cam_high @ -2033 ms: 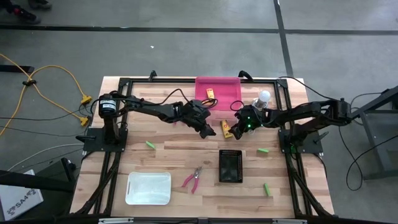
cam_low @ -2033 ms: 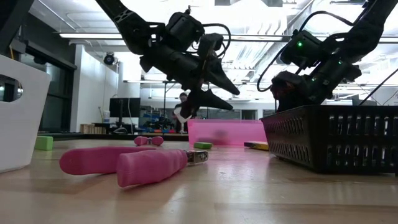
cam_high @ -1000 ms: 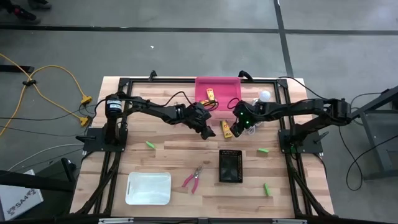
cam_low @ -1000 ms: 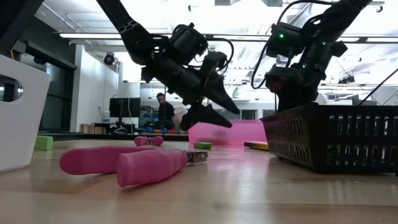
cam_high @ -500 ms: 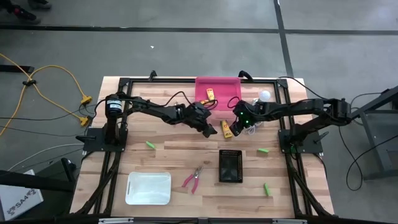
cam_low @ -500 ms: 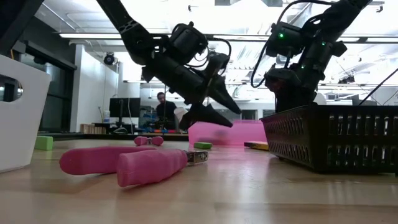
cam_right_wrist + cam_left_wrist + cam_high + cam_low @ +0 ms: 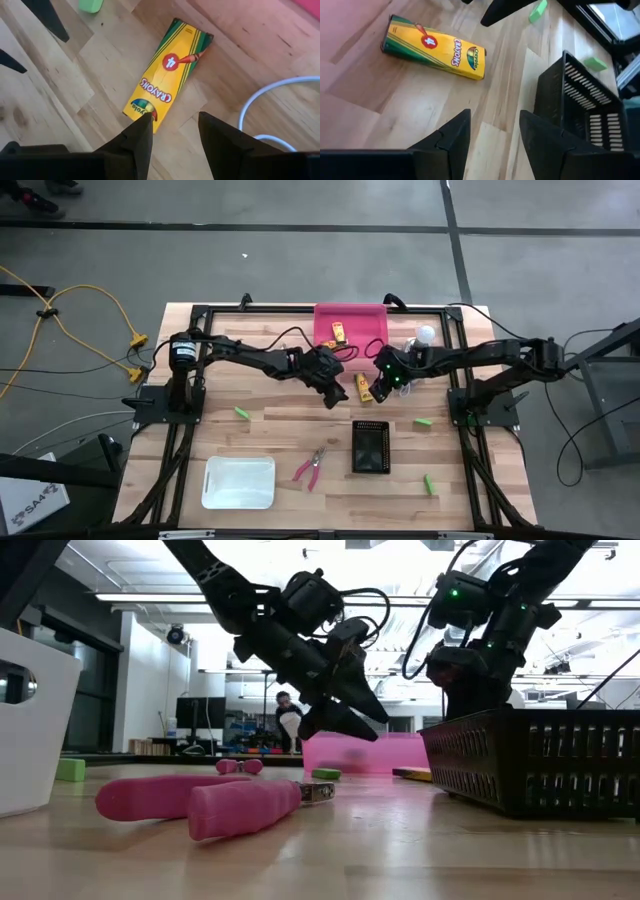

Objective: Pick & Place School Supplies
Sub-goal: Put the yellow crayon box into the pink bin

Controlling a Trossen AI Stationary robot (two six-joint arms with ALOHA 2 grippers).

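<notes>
Crayons, one yellow box (image 7: 363, 387), lie flat on the bench (image 7: 270, 430) just in front of the pink tray (image 7: 350, 322), and we have both arms close to them. Over the last two seconds our right gripper (image 7: 172, 131) has stayed nearly still above the box's near end, while our left gripper (image 7: 492, 131) has come down a little beside it. Both pairs of fingers stand open and empty. We judge the right arm better placed to pick; another box (image 7: 339, 331) already sits in the tray.
</notes>
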